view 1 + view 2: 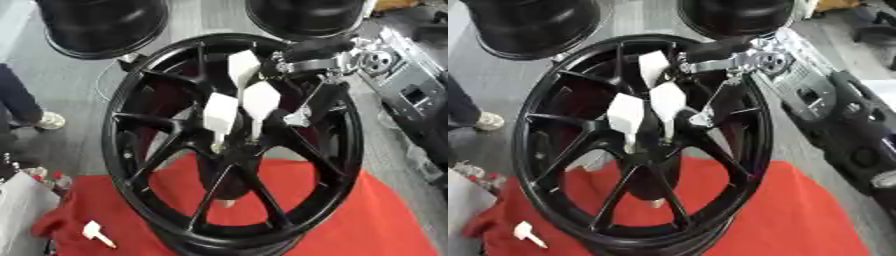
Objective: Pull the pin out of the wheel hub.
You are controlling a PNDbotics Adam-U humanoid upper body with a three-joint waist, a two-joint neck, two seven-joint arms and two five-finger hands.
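A black spoked wheel hub (pixel 118 150) lies face up on a red cloth (pixel 376 220). Three white pins with thick, blocky heads stick out of its centre: one on the left (pixel 220 112), one in the middle (pixel 261 100), and one higher up behind them (pixel 243 67). My right arm comes in from the upper right over the rim. Its black right hand (pixel 313 95) reaches down inside the wheel, just right of the middle pin. Black on black hides how the hand stands against the pins. My left hand shows in no view.
A loose white pin (pixel 94 231) lies on the cloth at lower left. Two more black wheels (pixel 101 25) (pixel 306 15) stand behind. My grey and black right arm runs along the right. A person's leg and shoe (pixel 48 120) are at the left edge.
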